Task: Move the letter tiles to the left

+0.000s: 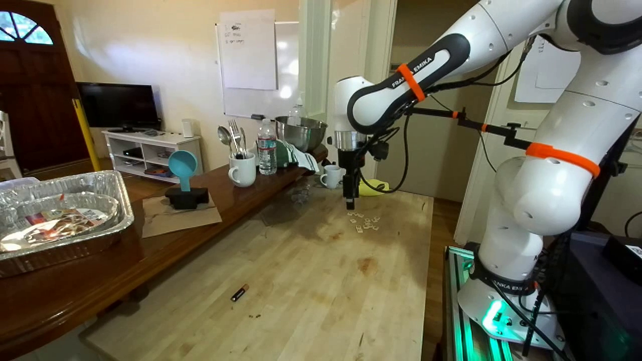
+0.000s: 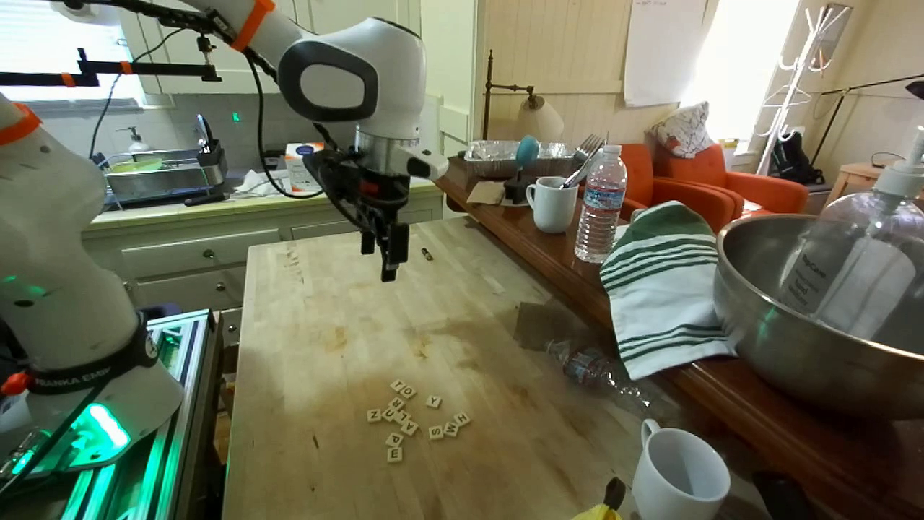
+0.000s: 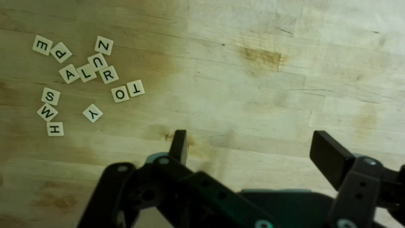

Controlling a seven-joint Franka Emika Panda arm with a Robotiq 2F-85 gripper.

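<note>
From my remote screen, my gripper (image 3: 248, 139) hangs above the table (image 3: 221, 104), spread wide. In the wrist view, thirteen tiles (image 3: 86, 73) lie letter side up, some touching, at about ten o'clock from it.

You are viewing letter tiles (image 1: 368, 224) too small to read in an exterior view. In an exterior view, the right edge is cropping the metal bowl (image 2: 808, 368), the bottom edge a yellow object (image 2: 599, 513). The wrist view is cropping your gripper (image 3: 249, 141) below.
</note>
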